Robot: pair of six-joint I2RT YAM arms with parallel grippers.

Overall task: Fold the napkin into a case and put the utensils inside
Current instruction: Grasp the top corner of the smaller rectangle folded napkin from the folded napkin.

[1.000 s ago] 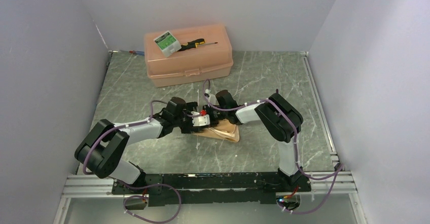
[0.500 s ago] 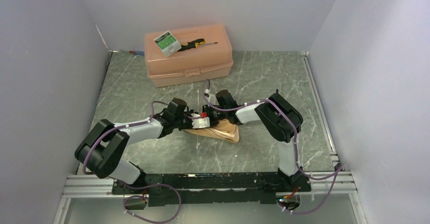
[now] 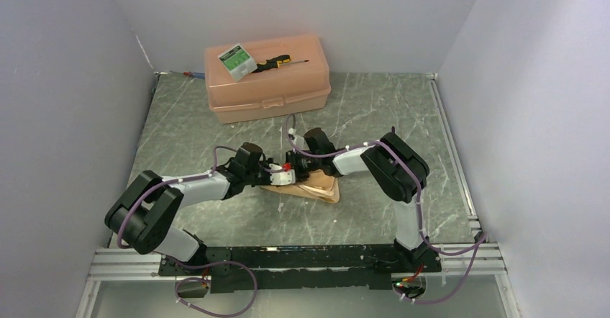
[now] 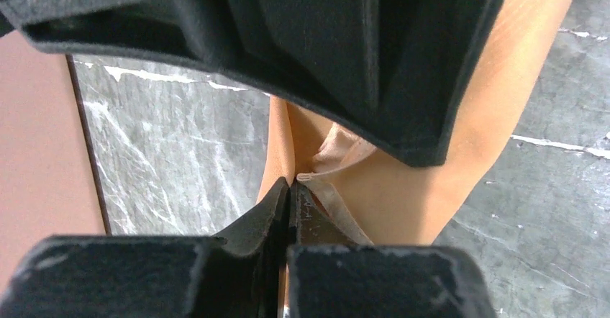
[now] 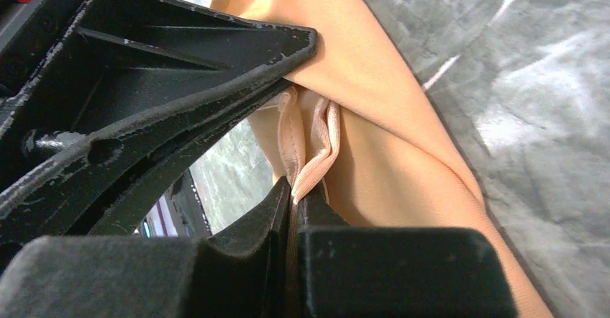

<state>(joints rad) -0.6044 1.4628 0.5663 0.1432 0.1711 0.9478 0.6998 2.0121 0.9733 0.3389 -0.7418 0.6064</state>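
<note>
plastic box [image 3: 267, 88] walls the back, tabletop [image 3: 349, 214] right of the napkin [image 3: 320, 188] apparently free

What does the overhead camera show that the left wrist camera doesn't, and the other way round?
Only the overhead view: the left arm and right arm whole, and a screwdriver lying on the box at the back. Only the left wrist view: the left gripper close up, shut on the napkin's hemmed edge. Both: the peach napkin and the grey marbled table.
</note>
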